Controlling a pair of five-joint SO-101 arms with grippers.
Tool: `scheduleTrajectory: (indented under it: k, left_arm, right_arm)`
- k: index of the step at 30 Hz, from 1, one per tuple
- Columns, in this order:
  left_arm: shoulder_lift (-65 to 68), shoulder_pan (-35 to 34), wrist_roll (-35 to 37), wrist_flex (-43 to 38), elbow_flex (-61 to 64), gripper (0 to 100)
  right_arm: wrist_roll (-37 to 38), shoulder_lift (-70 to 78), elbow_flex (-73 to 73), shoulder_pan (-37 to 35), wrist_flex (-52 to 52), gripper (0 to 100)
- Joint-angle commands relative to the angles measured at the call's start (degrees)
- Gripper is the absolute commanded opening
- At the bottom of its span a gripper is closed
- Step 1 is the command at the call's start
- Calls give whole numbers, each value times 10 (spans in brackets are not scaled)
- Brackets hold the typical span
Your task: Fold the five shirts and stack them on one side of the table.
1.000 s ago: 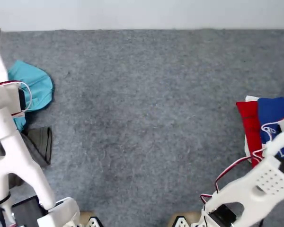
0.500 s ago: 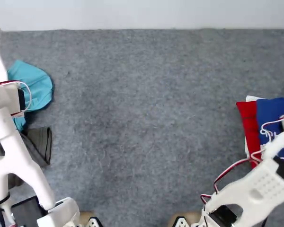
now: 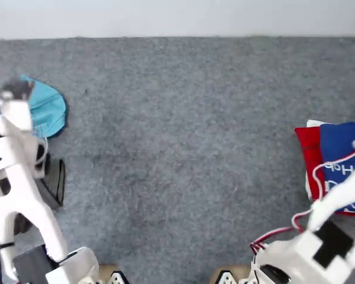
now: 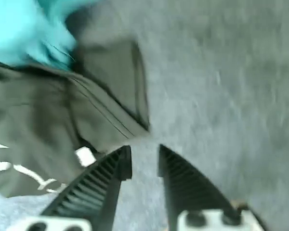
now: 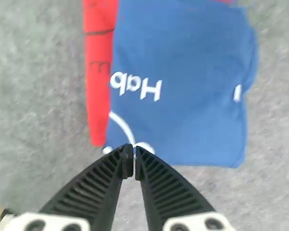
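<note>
Grey felt (image 3: 183, 148), blue shirt (image 3: 343, 145) atop red shirt (image 3: 310, 155)

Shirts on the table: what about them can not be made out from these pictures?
Blue shirt, high view: cut off by the picture's right edge and the right arm.
Red shirt, high view: mostly under the blue one; layers beneath cannot be counted.
Grey shirt, high view: mostly under the left arm; folded or not, unclear.
Teal shirt: partly behind that arm.

- A desk (image 3: 183, 148) covered in grey, felt-like matting fills most of the high view, from left edge to right edge.
- Along the top of the frame runs a pale, plain wall (image 3: 177, 18).
- The light is even and soft.
</note>
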Motion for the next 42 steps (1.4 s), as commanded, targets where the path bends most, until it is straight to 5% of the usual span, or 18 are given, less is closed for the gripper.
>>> scheduleTrajectory:
  k: [1, 10, 21, 27, 35, 42]
  left_arm:
    - [-16, -15, -29, -20, 47, 171]
    - [142, -17, -27, -150, 52, 221]
    - [367, -14, -25, -172, -103, 172]
    - [430, -14, -17, -171, -153, 45]
    - [402, 26, -14, -136, -184, 14]
    - [244, 141, 63, -127, -189, 13]
  right_arm:
    - [-4, -101, 93, -6, 24, 11]
    - [-4, -252, 310, -75, 23, 12]
    - [-4, -306, 334, -96, 23, 12]
    - [-4, -307, 334, -94, 23, 12]
    - [-4, -307, 334, -94, 23, 11]
    - [-4, -307, 334, -95, 23, 11]
